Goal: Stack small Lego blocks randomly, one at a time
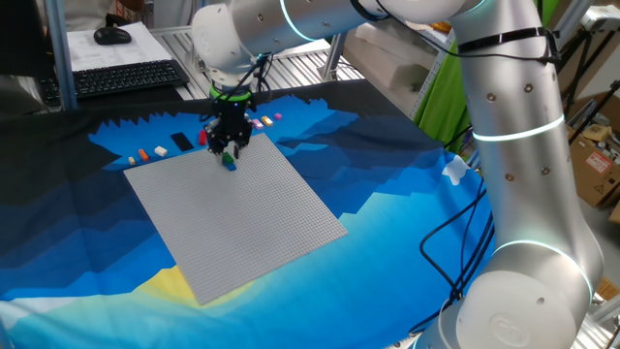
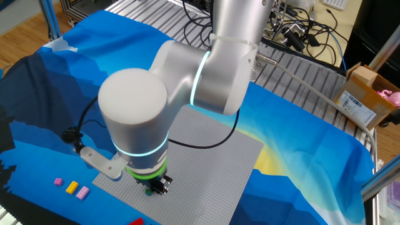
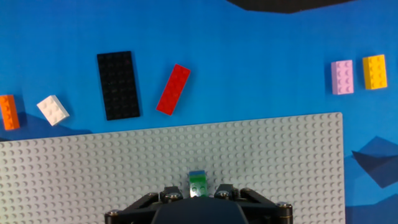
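My gripper (image 1: 229, 150) stands low over the far edge of the grey baseplate (image 1: 242, 213). In the hand view the gripper (image 3: 199, 190) looks open around a small green block (image 3: 199, 183), which sits against a blue block (image 3: 198, 173) on the plate. The fingertips themselves are hidden. Loose small blocks lie on the cloth beyond the plate: red (image 3: 173, 89), white (image 3: 52, 110), orange (image 3: 9, 112), pink (image 3: 342, 76) and yellow (image 3: 374, 71). In the other fixed view the arm hides most of the gripper (image 2: 161, 185).
A flat black rectangular piece (image 3: 118, 84) lies between the white and red blocks. The blue cloth (image 1: 407, 194) covers the table. A keyboard (image 1: 126, 76) and mouse (image 1: 111, 35) lie at the far left. Cables (image 1: 455, 233) hang by the arm's base.
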Robot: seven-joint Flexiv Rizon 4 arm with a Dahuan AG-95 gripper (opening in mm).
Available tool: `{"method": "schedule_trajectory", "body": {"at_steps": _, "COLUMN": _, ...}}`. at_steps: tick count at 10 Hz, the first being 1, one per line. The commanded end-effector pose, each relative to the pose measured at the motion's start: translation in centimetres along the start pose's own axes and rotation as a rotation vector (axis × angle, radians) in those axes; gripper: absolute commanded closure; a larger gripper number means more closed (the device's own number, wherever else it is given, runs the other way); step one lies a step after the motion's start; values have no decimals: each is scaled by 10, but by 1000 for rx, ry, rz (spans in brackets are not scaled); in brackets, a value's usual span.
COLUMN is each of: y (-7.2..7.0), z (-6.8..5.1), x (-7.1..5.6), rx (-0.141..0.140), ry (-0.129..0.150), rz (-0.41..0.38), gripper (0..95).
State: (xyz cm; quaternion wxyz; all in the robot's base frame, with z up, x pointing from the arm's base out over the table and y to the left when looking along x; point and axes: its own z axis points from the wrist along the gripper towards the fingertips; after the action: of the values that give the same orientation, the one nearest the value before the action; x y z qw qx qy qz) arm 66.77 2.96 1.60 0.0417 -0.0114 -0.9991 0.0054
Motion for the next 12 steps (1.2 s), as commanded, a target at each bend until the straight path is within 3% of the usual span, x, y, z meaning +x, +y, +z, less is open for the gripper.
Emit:
{"method": "schedule_trajectory", "body": {"at_steps": 1, "y": -2, "z": -8, "x": 3, "rx": -3, "ry": 6, "rz": -7, "gripper": 950}}
{"method": "schedule_trajectory", "body": {"at_steps": 7, "y": -3, "z": -13, "x": 3, "rx": 3, "ry": 5, "rz": -9, "gripper": 950}}
{"method": "schedule_trajectory", "body": {"at_steps": 10, "y": 1, "z": -1, "x": -1, "rx": 4, "ry": 12, "rz": -1, "gripper": 950}}
{"method": "schedule_trajectory", "body": {"at_steps": 12, "y": 0, "z": -4, "x": 0, "rx": 10, "ry": 18, "rz": -6, "gripper": 950}}
